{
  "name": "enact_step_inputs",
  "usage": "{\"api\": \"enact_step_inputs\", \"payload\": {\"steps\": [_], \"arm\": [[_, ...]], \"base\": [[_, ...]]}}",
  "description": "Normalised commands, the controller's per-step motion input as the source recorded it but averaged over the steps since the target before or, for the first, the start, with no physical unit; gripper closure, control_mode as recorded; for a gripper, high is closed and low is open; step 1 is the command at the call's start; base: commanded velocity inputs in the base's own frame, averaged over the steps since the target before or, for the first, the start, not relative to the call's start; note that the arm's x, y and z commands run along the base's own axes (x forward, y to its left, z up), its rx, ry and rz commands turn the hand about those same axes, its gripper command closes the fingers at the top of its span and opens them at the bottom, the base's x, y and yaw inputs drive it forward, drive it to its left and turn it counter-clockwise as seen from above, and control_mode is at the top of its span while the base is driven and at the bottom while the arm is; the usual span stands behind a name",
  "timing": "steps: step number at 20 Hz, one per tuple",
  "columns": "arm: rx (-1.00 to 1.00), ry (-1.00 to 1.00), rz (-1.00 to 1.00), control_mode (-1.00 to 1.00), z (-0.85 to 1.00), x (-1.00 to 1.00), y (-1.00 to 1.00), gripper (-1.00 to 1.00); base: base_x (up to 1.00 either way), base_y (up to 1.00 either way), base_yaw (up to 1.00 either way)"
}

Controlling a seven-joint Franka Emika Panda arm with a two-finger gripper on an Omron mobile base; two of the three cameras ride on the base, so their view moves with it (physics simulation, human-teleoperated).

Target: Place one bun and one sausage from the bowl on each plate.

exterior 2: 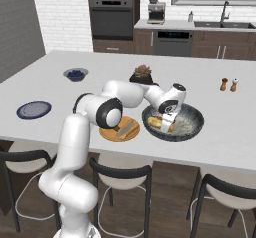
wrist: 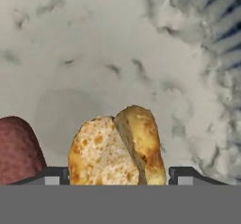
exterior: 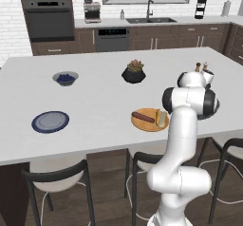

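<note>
The dark grey bowl (exterior 2: 192,127) stands on the island right of the orange plate (exterior 2: 107,133). My gripper (exterior 2: 165,123) reaches down into it. In the hand view the gripper (wrist: 117,176) is open, one fingertip on each side of a split golden bun (wrist: 115,148) with a narrow gap on both sides. A reddish sausage (wrist: 16,148) lies left of that bun on the bowl's pale floor (wrist: 117,53). The orange plate (exterior: 142,124) carries a sausage (exterior: 143,117) and a bun (exterior: 161,118). The blue plate (exterior: 50,121) sits bare at the left.
A small blue-filled bowl (exterior: 65,78) and a black plant pot (exterior: 134,73) stand farther back on the island. Two shakers (exterior 2: 229,85) are behind the bowl to the right. Stools (exterior: 57,177) line the near edge.
</note>
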Motion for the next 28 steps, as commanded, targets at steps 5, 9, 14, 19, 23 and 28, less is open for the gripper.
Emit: {"api": "enact_step_inputs", "payload": {"steps": [5, 9, 14, 19, 23, 28], "arm": [[0.0, 0.0, 0.0, -1.0, 0.06, 0.0, 0.0, 1.0], [0.0, 0.0, -0.04, -1.0, 0.4, -0.09, 0.0, 1.0], [0.0, 0.02, -0.27, -1.0, 0.61, -0.1, 0.0, 1.0], [-0.03, 0.03, -0.36, -1.0, 0.66, -0.34, 0.12, 1.0], [-0.06, 0.01, -0.41, -1.0, 0.74, -0.45, 0.37, 1.0], [-0.03, 0.03, -0.43, -1.0, 0.61, -0.65, 0.48, 1.0]], "base": [[0.0, 0.0, 0.0], [0.0, 0.0, 0.0], [0.0, 0.0, 0.0], [0.0, 0.0, 0.0], [0.0, 0.0, 0.0], [0.0, 0.0, 0.0]]}}
